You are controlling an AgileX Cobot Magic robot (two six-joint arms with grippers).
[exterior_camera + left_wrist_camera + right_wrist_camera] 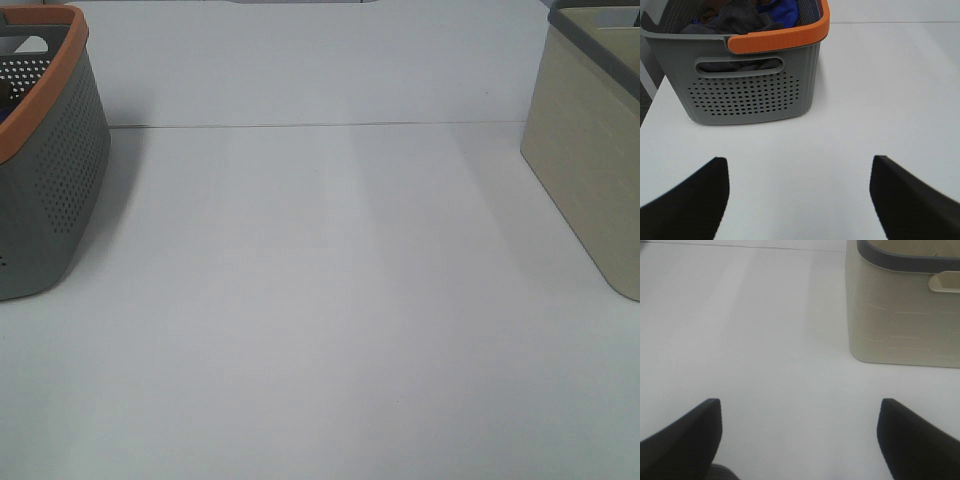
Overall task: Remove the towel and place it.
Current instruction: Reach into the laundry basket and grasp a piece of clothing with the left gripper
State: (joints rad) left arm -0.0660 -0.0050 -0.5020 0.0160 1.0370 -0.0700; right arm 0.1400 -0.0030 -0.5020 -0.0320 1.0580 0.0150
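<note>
Left gripper (797,161) and right gripper (799,401) both gape empty above the table (320,300). The towel (740,20) lies in the basket (60,170), upper left overhead.

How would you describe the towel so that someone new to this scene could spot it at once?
On the white table, go to the grey basket with the orange rim on the left, not the beige basket on the right. In its heap of cloth, the towel is the crumpled dark charcoal piece, beside a bright blue cloth.
</note>
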